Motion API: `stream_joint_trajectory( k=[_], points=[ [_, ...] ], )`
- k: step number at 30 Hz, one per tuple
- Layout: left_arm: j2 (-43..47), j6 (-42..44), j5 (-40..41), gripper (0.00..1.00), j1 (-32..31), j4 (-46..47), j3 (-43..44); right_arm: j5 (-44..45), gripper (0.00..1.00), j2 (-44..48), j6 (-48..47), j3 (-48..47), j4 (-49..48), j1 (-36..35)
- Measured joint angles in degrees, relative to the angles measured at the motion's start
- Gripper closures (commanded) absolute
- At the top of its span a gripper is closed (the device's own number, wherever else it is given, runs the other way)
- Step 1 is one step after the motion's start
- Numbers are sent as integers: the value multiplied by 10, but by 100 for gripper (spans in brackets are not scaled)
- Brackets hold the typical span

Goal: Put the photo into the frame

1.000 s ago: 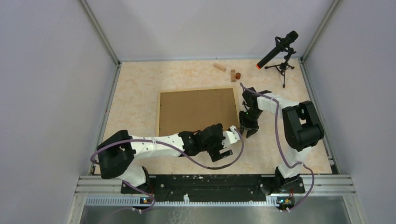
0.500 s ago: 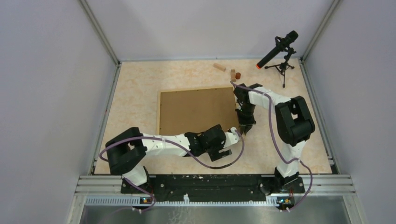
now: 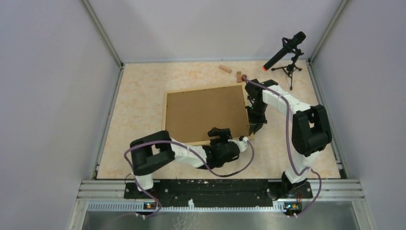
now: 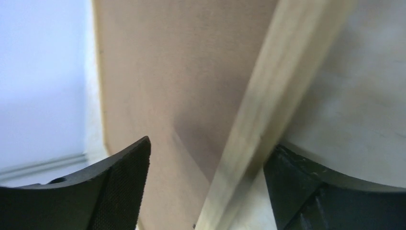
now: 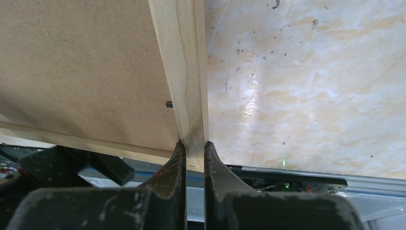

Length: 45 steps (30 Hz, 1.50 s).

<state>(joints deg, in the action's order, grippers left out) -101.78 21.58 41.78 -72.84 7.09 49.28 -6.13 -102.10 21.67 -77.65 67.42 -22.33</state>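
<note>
Brown board: fills the frame (image 3: pixel 208 115), back side up, slightly askew, its near right corner lifted off your table (image 3: pixel 139 96).
Left gripper (image 4: pixel 210 153): your jaws stand wide apart astride the near rail, around its middle, gripping nothing.
Right gripper (image 5: pixel 195 148): pinched tight on the right rail, by the near right corner.
Around: wooden blocks (image 3: pixel 225 68) lie just beyond the far right corner; the microphone (image 3: pixel 285 50) stands further right, clear of your arms.
Changed: the frame has turned and slid right towards the blocks; your right jaws, apart a second ago, have closed.
</note>
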Motion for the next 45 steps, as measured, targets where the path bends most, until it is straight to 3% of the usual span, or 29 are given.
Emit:
stream_joint_trajectory(
  k=[5, 10, 11, 13, 15, 18, 20, 29, 33, 38, 41, 45],
  points=[
    [-64, 68, 115, 56, 6, 81, 1, -11, 100, 12, 9, 0, 5, 0],
    [-58, 141, 182, 77, 3, 99, 1, -24, 100, 58, 22, 4, -8, 2],
    [-50, 154, 184, 79, 2, 90, 2, -31, 90, 69, 22, 5, -9, 3],
    [-26, 173, 186, 86, -2, 52, 4, -50, 58, 96, 24, 2, -10, 6],
    [9, 159, 183, 100, -5, -1, 17, -62, 36, 113, 26, -23, -2, 7],
    [69, 132, 158, 100, -8, -94, 58, -47, 10, 122, 19, -129, -19, 11],
    [108, 120, 139, 100, -10, -137, 87, -17, 2, 145, 19, -202, -48, 17],
    [162, -13, -14, 100, 19, -336, 346, 108, 2, 367, 20, -363, -185, 48],
    [172, -94, -170, 100, 114, -366, 415, 145, 2, 443, 19, -342, -243, 48],
    [202, -243, -417, 100, 374, -310, 436, 167, 1, 451, 19, -276, -258, 48],
    [205, -411, -569, 100, 521, -257, 387, 169, 1, 428, 19, -246, -250, 48],
    [204, -573, -720, 100, 630, -203, 287, 168, 1, 395, 19, -223, -241, 48]
  ],
)
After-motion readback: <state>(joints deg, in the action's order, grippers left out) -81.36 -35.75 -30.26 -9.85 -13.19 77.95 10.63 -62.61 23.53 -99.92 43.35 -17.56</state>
